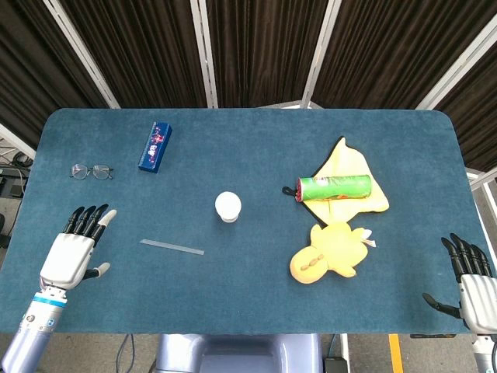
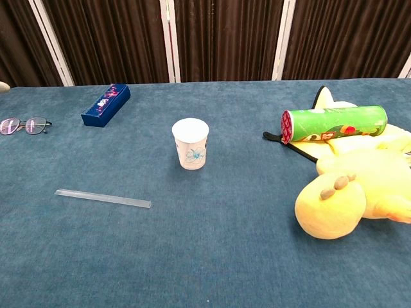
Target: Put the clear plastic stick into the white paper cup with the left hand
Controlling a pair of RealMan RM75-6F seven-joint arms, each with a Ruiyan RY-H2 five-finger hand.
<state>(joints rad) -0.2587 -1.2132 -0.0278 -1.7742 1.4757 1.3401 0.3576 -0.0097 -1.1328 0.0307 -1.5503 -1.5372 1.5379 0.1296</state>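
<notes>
The clear plastic stick (image 1: 172, 247) (image 2: 103, 198) lies flat on the blue table, left of centre. The white paper cup (image 1: 227, 207) (image 2: 191, 143) stands upright to its right and a little farther back, its mouth facing up. My left hand (image 1: 76, 249) hovers at the front left, well left of the stick, fingers spread and holding nothing. My right hand (image 1: 470, 280) is at the front right corner, fingers apart and empty. Only a fingertip of the left hand shows at the left edge of the chest view.
A pair of glasses (image 1: 92, 171) and a blue box (image 1: 155, 146) lie at the back left. On the right are a green tube (image 1: 335, 187) on a yellow cloth (image 1: 347, 167) and a yellow plush toy (image 1: 326, 252).
</notes>
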